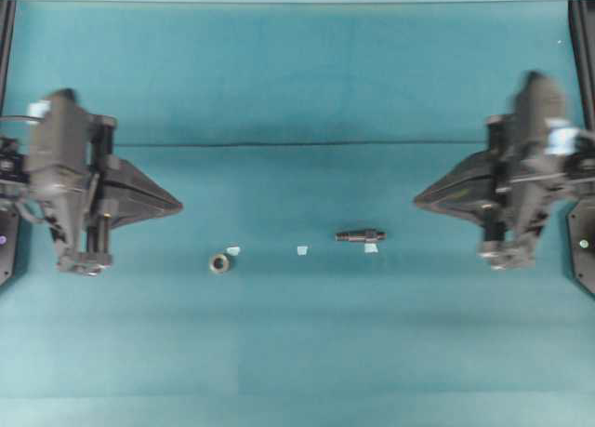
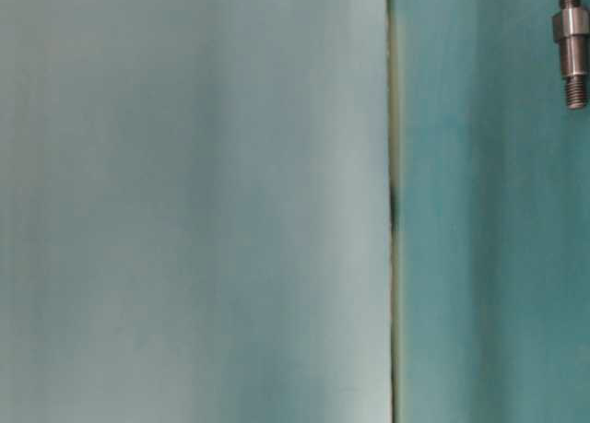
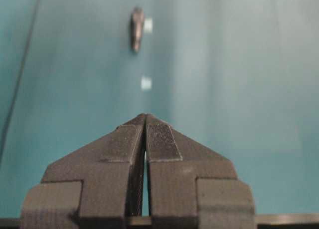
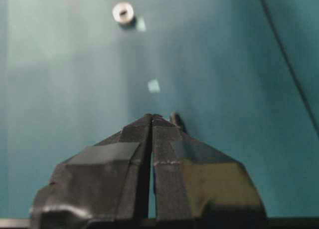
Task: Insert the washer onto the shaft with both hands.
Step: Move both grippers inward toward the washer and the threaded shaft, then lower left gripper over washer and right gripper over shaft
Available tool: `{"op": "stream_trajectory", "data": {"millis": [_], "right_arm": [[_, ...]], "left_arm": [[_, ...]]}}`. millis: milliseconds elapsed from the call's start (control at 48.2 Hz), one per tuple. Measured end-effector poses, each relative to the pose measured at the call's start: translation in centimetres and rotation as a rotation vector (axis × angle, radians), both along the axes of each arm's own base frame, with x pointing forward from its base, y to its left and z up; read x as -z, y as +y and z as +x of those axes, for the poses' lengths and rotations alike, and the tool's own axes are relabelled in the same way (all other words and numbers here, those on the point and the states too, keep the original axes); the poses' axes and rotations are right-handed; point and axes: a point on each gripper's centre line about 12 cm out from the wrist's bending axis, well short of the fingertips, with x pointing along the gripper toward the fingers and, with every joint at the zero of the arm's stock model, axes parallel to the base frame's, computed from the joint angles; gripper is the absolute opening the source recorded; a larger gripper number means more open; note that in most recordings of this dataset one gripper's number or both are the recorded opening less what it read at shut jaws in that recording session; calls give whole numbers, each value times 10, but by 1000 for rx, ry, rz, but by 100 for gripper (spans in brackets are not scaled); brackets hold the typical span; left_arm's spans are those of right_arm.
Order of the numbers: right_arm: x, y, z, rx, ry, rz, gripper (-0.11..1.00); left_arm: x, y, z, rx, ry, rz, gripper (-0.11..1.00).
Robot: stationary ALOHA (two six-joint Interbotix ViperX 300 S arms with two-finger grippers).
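Observation:
The washer is a small grey ring lying flat on the teal table, left of centre; the right wrist view shows the washer far ahead. The shaft, a short dark stepped rod, lies on its side right of centre, and it also shows as the shaft, the shaft and a tip of the shaft behind the right fingers. My left gripper is shut and empty, up and left of the washer. My right gripper is shut and empty, right of the shaft.
Three pale tape scraps lie on the table: tape scrap by the washer, tape scrap between the parts, tape scrap under the shaft. A dark seam crosses the table behind the grippers. Black frame posts stand at both edges.

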Motion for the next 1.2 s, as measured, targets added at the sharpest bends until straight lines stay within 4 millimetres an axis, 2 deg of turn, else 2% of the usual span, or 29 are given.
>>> {"op": "stream_trajectory", "data": {"millis": [290,518,870,1036,1202], "right_arm": [[19,-1,32,-8,201,0,-9],[35,-2,52,-15,347,-4,-9],[61,-1,68,-74,486,-44,-9],[72,-1,73,-137,557,-87,-9],[75,-2,78,-171,570,-113,-9]], "left_arm": [[18,-2,17,-16,194,-28,2],[28,-2,33,-31,269,-45,2],[54,-6,56,-11,402,-28,2],[65,-18,67,61,451,21,2],[77,-25,72,126,506,71,2]]}}
